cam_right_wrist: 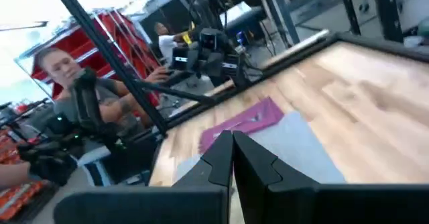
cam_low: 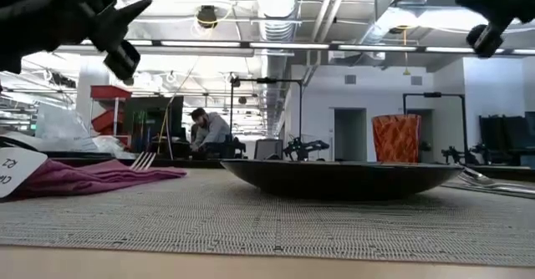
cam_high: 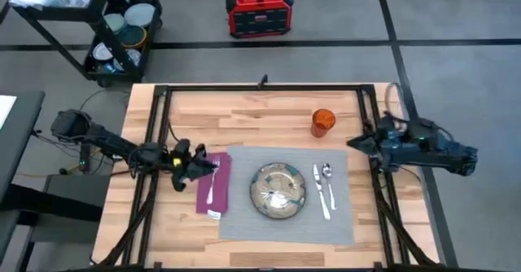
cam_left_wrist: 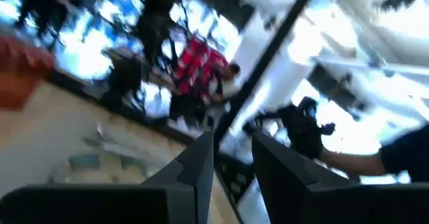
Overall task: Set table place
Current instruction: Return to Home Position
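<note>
Woven mat [cam_low: 251,216] on butcher-block table [cam_high: 269,109] — person [cam_low: 209,133] seated in room behind

Bright, even light from overhead falls on the surface [cam_high: 269,113]. The plate [cam_high: 278,191] shows a pale sheen at its middle and throws almost no shadow. From table height, the ceiling strip lights [cam_low: 209,43] above the plate burn out to white, and the plate's near wall stands dark against them. Beyond the plate, the cup [cam_low: 395,139] glows orange.
</note>
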Controlling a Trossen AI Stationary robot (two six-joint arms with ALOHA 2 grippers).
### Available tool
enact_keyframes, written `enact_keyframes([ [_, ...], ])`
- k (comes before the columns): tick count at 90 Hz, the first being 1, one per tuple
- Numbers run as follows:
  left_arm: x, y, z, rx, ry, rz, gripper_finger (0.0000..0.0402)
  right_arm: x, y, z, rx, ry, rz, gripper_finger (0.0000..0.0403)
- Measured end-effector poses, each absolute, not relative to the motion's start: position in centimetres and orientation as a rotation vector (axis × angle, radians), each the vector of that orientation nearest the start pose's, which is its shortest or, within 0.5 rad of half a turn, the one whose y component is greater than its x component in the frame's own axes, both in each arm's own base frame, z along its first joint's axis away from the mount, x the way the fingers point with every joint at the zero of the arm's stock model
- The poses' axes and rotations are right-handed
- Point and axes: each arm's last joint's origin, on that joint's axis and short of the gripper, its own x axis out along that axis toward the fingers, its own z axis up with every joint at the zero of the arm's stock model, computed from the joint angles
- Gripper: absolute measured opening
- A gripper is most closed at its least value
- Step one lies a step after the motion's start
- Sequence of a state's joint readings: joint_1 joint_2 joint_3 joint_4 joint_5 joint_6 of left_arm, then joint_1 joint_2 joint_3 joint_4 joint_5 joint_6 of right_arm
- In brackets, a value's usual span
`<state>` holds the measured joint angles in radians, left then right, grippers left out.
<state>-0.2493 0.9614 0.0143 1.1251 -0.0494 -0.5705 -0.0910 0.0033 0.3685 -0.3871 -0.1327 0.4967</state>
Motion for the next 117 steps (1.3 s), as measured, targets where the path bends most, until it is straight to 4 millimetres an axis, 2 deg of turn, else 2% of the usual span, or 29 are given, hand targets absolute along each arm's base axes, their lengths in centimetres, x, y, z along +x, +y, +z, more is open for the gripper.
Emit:
enact_keyframes([
  [7,14.8,-3.7,17.6,-0.591,-0.123,-0.294,0.0086,6.9,-0.1,23.6,0.500,-0.005,0.099,0.0000],
  [17,14.4,-3.9,17.9,-0.568,-0.120,-0.373,0.0086,8.1,0.3,21.9,0.485,-0.059,0.278,0.0000],
  [30,13.9,-3.8,18.2,-0.550,-0.107,-0.398,0.0086,9.4,0.8,18.5,0.496,-0.115,0.364,0.0000],
  [55,12.7,-3.6,18.0,-0.480,-0.052,-0.406,0.0086,9.3,2.2,18.2,0.483,-0.083,0.382,0.0000],
  [68,11.2,-3.4,19.0,-0.416,-0.135,-0.470,0.0086,9.3,2.5,17.7,0.488,-0.042,0.324,0.0000],
  [80,9.9,-3.0,18.7,-0.420,-0.121,-0.430,0.0086,9.4,2.5,17.0,0.525,0.012,0.239,0.0000],
  [88,9.1,-2.7,18.9,-0.392,-0.177,-0.420,0.0086,9.4,2.6,17.1,0.517,-0.004,0.221,0.0000],
  [94,9.0,-2.7,19.0,-0.370,-0.188,-0.419,0.0086,9.4,2.6,17.0,0.509,0.003,0.226,0.0000],
  [106,9.3,-2.7,18.1,-0.387,-0.093,-0.369,0.0086,9.3,2.8,16.9,0.491,0.015,0.224,0.0000],
  [117,9.2,-2.6,18.1,-0.375,-0.101,-0.351,0.0086,9.3,2.8,16.9,0.447,0.009,0.220,0.0000],
])
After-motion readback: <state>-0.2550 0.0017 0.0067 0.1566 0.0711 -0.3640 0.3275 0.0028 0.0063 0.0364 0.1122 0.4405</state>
